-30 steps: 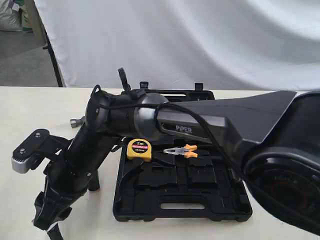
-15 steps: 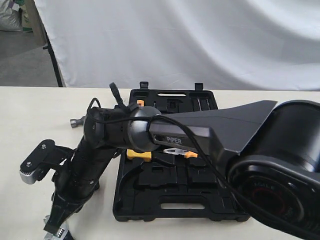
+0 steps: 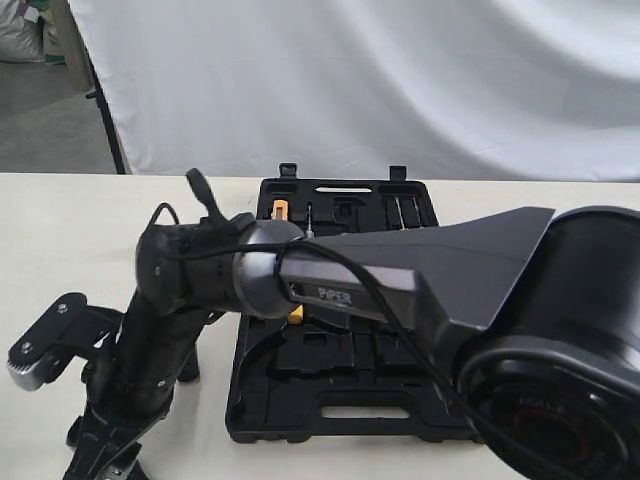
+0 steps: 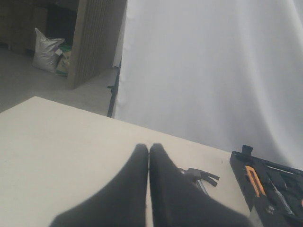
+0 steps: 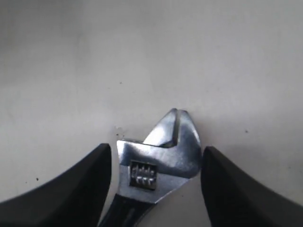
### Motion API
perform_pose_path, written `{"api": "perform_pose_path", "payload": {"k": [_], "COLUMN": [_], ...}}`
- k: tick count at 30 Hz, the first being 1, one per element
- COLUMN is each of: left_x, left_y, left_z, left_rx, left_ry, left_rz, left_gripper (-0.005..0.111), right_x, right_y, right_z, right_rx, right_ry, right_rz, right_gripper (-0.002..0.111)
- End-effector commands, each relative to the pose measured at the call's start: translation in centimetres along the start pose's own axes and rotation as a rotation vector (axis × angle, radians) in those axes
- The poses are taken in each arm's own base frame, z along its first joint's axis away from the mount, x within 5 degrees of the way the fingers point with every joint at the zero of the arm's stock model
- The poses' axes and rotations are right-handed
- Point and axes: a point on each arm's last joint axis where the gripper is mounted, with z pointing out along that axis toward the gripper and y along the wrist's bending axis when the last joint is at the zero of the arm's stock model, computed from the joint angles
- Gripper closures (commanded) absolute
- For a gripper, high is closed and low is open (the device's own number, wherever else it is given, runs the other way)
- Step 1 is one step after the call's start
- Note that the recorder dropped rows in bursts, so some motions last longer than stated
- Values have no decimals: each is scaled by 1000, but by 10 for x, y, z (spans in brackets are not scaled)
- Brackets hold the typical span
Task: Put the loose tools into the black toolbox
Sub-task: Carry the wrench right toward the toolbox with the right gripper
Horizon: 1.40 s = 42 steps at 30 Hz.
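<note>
1. Far left, one adjustable wrench (image 5: 158, 163) lies on the table (image 3: 60, 230), outside the black toolbox (image 3: 280, 425). The right gripper (image 5: 155, 158) straddles its silver head, fingers spread, not clamped.
2. One claw hammer (image 4: 198, 175) lies on the table too, left of the toolbox.
3. The left gripper (image 4: 148, 147), second of two, is held well above the table, clenched on nothing.
4. The one toolbox lies open right of centre, with one orange-handled tool (image 3: 281, 210) in its far half.

Black toolbox (image 3: 300, 385) lies open on the table (image 3: 60, 230). The right arm (image 3: 400, 260) crosses above it to the left front. Adjustable wrench (image 5: 158, 161) lies on the table between the spread fingers of the right gripper (image 5: 155, 153). Claw hammer (image 4: 199, 176) lies on the table beyond the left gripper (image 4: 149, 147), near the toolbox.
</note>
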Motion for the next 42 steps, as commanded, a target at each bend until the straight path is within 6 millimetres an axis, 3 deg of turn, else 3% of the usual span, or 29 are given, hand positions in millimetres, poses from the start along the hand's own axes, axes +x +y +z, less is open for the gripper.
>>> {"api": "perform_pose_path", "payload": {"k": [1,8,13,17,26,34,42], "left_x": [-2,-2,-2,-2,-2,-2,-2], "left_y": [1,1,1,1,1,1,1], "left_z": [0,0,0,0,0,0,0], "left_rx": [-21,-21,-21,-21,-21,-21,-21], "left_ry": [-20,-20,-20,-20,-20,-20,-20], "left_rz": [0,0,0,0,0,0,0], "left_gripper": [106,106,106,106,106,106,106], "right_x": [2,4,4,3,2,-1,12], "right_y": [5,-1,-1,1,15,31,23], "right_z": [8,19,21,21,23,-4,-64], "right_rx": [39,134,137,135,98,34,-57], "right_ry": [50,70,61,63,108,174,289], "right_rz": [-11,-15,-10,-18,-115,-245,-185], "right_gripper": [51,26,23,40,109,109,109]}}
